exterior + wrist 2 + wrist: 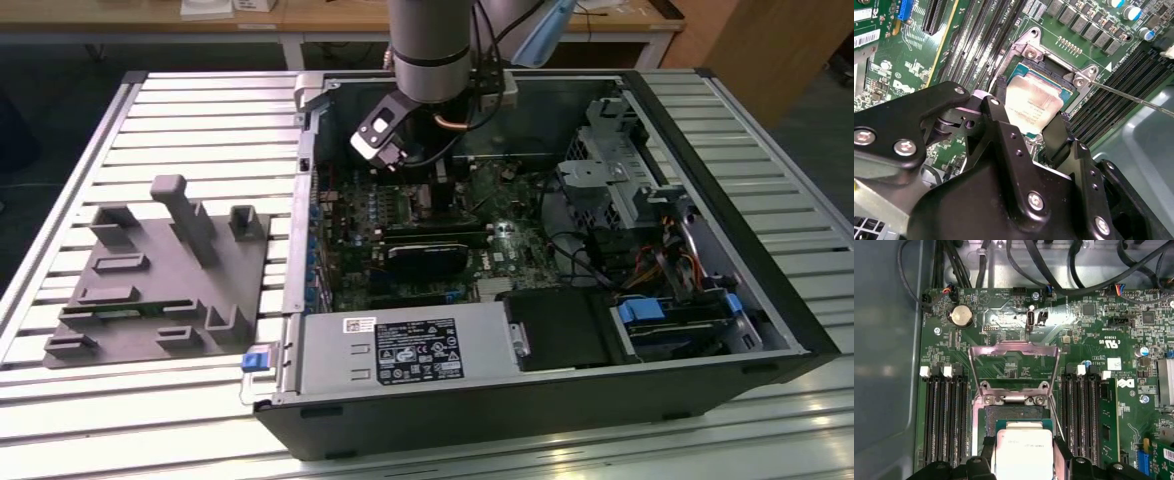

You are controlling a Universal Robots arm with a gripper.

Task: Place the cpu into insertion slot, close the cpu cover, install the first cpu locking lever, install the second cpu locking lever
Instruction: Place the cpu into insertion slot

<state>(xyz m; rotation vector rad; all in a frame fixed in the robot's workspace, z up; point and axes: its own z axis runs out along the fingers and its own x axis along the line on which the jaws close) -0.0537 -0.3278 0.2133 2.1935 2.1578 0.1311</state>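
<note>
Black fingers (995, 112) of the gripper (1032, 100) pinch the cpu (1030, 107) by two opposite edges and hold it right at the insertion slot (1015, 415) on the green motherboard (1089, 325); I cannot tell whether it is fully seated. I judge the placing nearly done. The cpu cover (1014, 347) stands swung open behind the slot and a thin locking lever (1134, 98) juts out unlatched, so closing the cover and both levers are left. Motherboard and slot lie inside the open computer case (534, 425).

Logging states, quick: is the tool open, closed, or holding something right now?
Tool: closed on the cpu, at the insertion slot; cpu cover stands open.
</note>
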